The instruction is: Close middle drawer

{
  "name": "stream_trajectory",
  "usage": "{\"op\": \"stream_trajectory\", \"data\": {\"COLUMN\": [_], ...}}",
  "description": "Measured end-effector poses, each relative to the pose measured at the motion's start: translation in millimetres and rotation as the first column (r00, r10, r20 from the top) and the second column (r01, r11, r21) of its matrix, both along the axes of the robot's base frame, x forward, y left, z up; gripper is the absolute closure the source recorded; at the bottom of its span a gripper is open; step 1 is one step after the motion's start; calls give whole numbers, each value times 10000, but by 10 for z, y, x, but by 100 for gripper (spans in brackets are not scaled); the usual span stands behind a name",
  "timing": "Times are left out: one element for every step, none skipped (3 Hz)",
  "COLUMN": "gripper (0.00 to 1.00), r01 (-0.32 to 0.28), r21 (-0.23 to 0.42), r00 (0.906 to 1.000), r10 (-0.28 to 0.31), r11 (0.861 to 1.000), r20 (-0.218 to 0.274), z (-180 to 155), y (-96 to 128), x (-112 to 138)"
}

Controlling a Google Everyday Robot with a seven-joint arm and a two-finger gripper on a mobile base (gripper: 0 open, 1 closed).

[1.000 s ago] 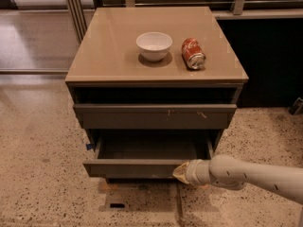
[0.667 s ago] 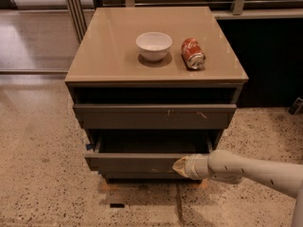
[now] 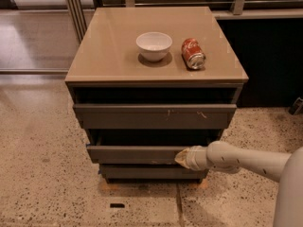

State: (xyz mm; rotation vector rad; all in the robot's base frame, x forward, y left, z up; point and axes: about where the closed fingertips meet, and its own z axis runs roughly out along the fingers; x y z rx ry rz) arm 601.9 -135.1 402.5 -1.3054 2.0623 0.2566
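Observation:
The middle drawer [image 3: 135, 154] is a plain grey-brown front, pushed back almost level with the cabinet, with only a dark slit above it. My gripper [image 3: 182, 157] comes in from the right on a white arm, and its pale tip touches the right part of that drawer front. Above it is the taller drawer front with small pale scratch marks [image 3: 154, 116]. Below it is the narrower, darker recessed front [image 3: 151, 172].
A white bowl [image 3: 154, 46] and a red soda can on its side [image 3: 193, 54] rest on the cabinet top [image 3: 109, 56]. The cabinet stands on a speckled floor [image 3: 42, 174]. A dark wall base runs at the right, and metal posts stand behind.
The middle drawer has slid inward from well open, with its grey tray showing, to nearly shut. My gripper has moved in with it, staying against the drawer front.

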Motion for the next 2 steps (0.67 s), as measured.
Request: {"op": "stream_trajectory", "data": {"gripper": [100,100], "r01": [158,215], "r21": [-153,-300], "r00": [9998,9992], "r10": [-156,-205], "r11": [9998,9993], "r20": [120,353], "z": [-11,33], "y": [-69,-104], "x": [137,277]}}
